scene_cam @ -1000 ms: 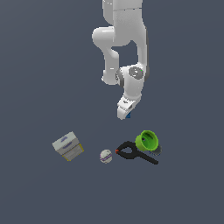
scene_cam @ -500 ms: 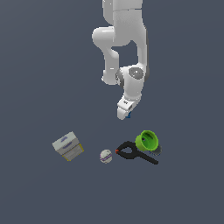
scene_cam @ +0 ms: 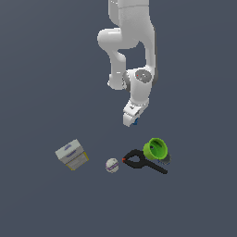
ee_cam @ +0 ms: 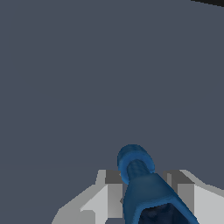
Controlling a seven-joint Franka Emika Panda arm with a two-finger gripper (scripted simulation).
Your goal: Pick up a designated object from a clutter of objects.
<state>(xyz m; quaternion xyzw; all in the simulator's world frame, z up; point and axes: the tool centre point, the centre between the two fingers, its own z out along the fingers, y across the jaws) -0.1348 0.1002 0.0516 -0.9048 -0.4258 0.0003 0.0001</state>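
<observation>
My gripper [scene_cam: 131, 121] hangs low near the floor behind the other objects, shut on the small blue peg [scene_cam: 135, 122], which peeks out between the fingers. In the wrist view the blue peg [ee_cam: 140, 179] is at the bottom, a little right of centre, knobbed end outward, clamped between the two grey-white fingers [ee_cam: 103, 199]. In front on the floor lie the grey-white box with a yellow edge [scene_cam: 71, 154], the small white ball [scene_cam: 112, 165], the black looped tool with a red tip [scene_cam: 141, 162] and the bright green cup [scene_cam: 156, 149].
The dark grey floor [scene_cam: 41, 92] spreads around the objects. The green cup leans against the black tool at the exterior view's right. The white arm [scene_cam: 132, 41] comes down from the top of the exterior view.
</observation>
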